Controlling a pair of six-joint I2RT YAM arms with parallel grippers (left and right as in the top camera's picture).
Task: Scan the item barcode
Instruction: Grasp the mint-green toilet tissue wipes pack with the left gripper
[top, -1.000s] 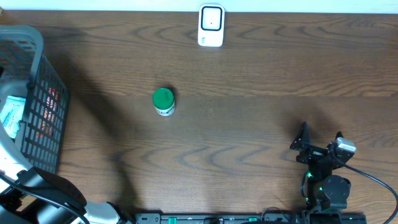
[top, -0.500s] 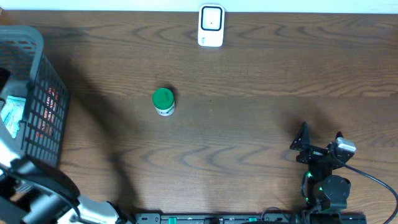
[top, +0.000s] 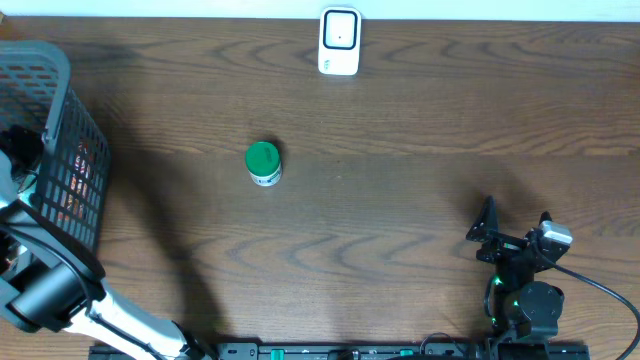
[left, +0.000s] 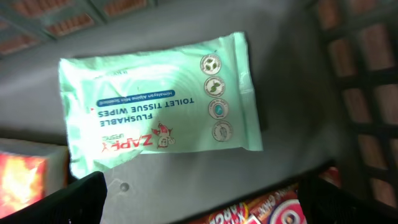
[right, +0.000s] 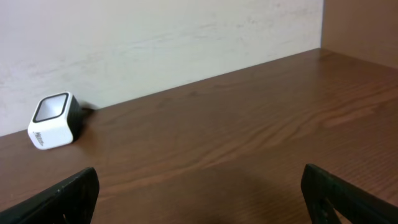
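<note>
My left claw (left: 213, 206) hangs spread over the wipes pack (left: 155, 102) inside the basket (top: 80, 170). Nothing is grasped yet, and the scanner (top: 339, 42) awaits. My right claw (right: 202, 199) is spread and idle.

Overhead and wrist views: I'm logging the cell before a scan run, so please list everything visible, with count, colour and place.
White box-shaped barcode scanner: one, white with dark window, far table edge, centre.
Small round jar with green lid: one, green and white, upright, left of table centre.
Dark grey plastic mesh basket: one, left end of table.
Pale green soft pack of toilet tissue wipes: one, flat on basket floor.
Red and orange printed packets: at least two, partly seen, beside the wipes.
Brown wooden table: one, under everything.
Left gripper: one, black, open, above the wipes inside the basket.
Right gripper: one, black, open, empty, near right of table.
</note>
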